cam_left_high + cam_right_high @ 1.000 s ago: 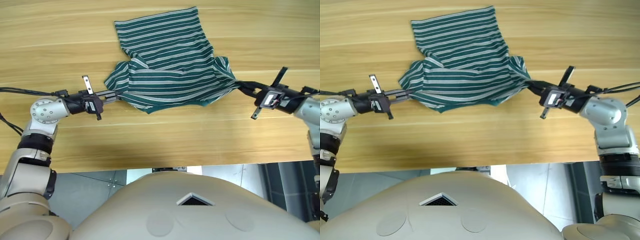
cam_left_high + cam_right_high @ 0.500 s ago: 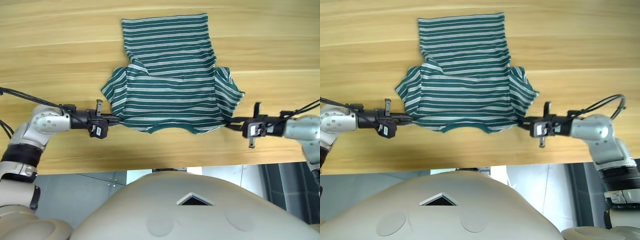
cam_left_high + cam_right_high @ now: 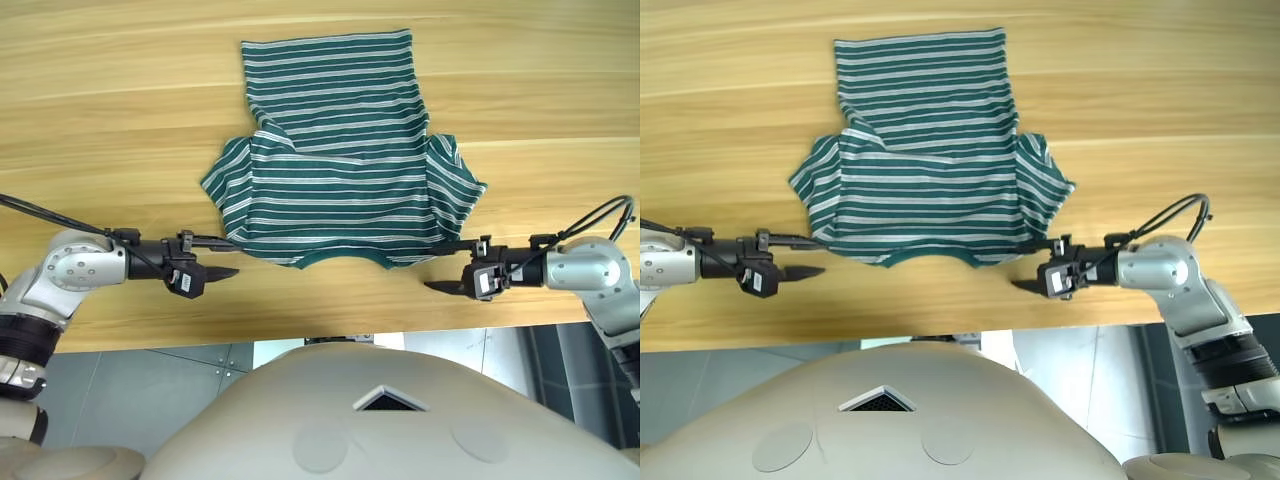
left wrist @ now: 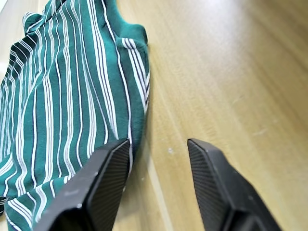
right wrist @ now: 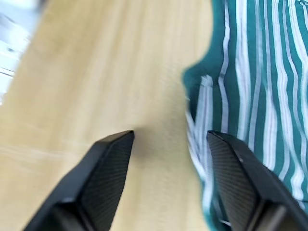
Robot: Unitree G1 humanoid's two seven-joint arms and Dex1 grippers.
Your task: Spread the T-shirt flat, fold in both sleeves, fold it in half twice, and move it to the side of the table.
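The green T-shirt (image 3: 340, 160) with white stripes lies spread on the wooden table (image 3: 100, 100), collar toward the near edge, hem at the far side. Its short sleeves (image 3: 225, 180) stick out on both sides, a little wrinkled. My left gripper (image 3: 232, 257) is open at the shirt's near left corner, one finger (image 4: 103, 183) against the fabric edge (image 4: 72, 106) and bare wood between the fingers. At the near right corner my right gripper (image 3: 435, 265) is open too, one finger (image 5: 240, 183) beside the striped cloth (image 5: 255, 96).
The table's near edge (image 3: 300, 335) runs just below both grippers, with grey floor beyond it. Bare wood stretches to the left and right of the shirt and behind its hem.
Over the last second both grippers dragged the shirt toward the near edge and stretched it flat. They have now let go of its corners and opened.
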